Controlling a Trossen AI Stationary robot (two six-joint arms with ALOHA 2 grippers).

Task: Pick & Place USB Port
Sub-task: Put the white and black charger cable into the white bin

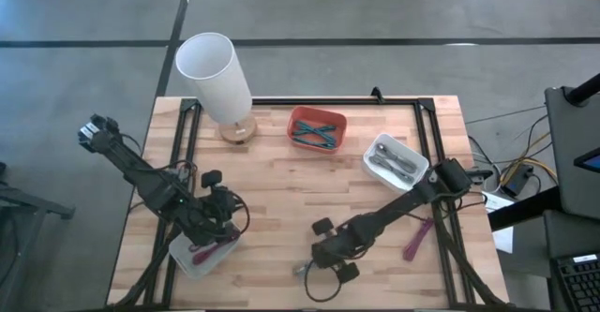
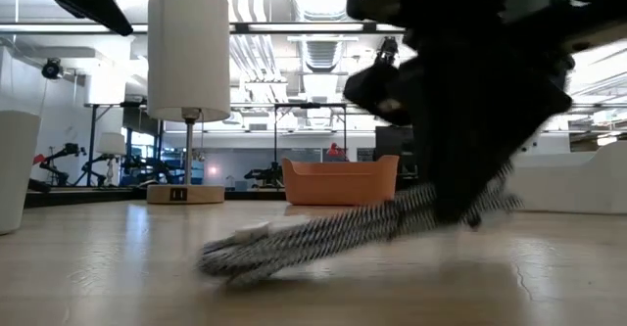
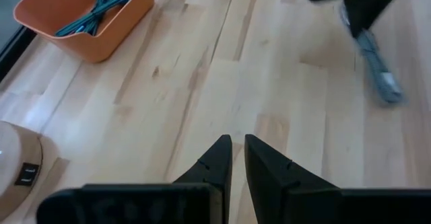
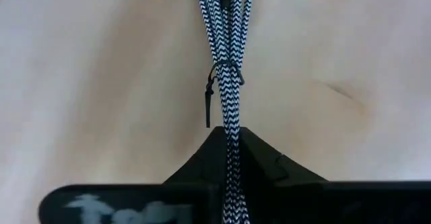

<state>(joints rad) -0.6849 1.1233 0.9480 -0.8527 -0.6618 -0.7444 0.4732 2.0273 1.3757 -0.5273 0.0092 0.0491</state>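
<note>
Black-and-white braided USB cable bundle (image 4: 227, 56) pinched in right gripper (image 4: 232, 146); lift slowly, keeping loops together. Left gripper (image 3: 237, 158) nearly closed, empty.

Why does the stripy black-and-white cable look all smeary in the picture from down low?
In the low view, the braided black-and-white cable and the dark right gripper smear because they are moving, while the white-shaded lamp behind stays sharp. In the right wrist view the same cable looks crisp, pinched between the fingers.

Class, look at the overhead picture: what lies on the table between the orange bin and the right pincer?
Only bare wood between the orange bin and the right pincer, seen in the high view.
</note>
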